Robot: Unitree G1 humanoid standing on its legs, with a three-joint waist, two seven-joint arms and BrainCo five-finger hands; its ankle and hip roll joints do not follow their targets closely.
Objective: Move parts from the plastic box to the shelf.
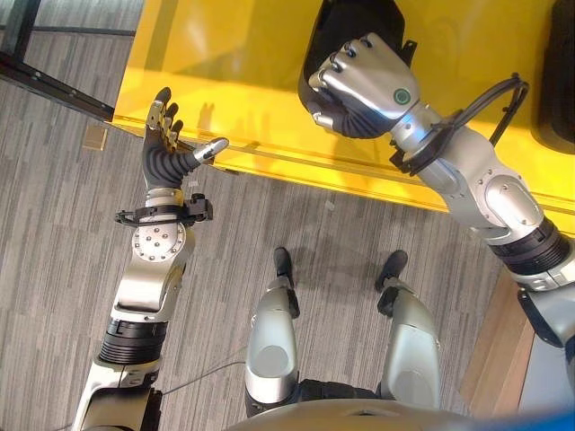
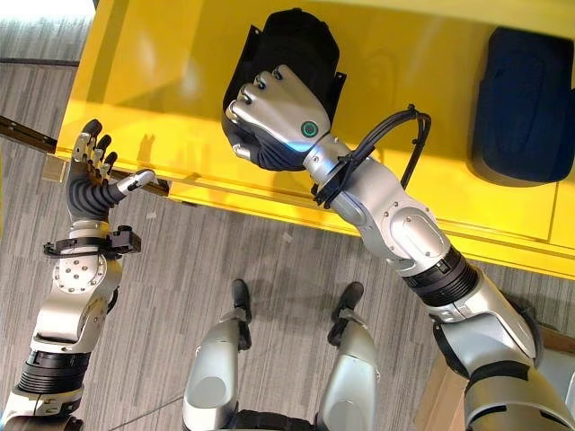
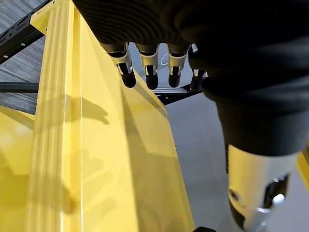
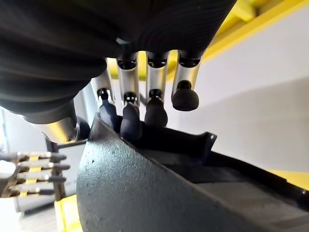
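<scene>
Over the yellow shelf (image 2: 180, 81) my right hand (image 2: 274, 112) clasps the black part (image 2: 301, 45), its long axis pointing away from me, while my left hand (image 1: 166, 148) hangs spread-fingered at the shelf's edge.

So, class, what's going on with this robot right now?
The robot's right hand has its fingers curled round a black part above the yellow surface. Its left hand is held open at the yellow surface's front edge, carrying nothing. A second dark part lies farther right on the yellow.
</scene>
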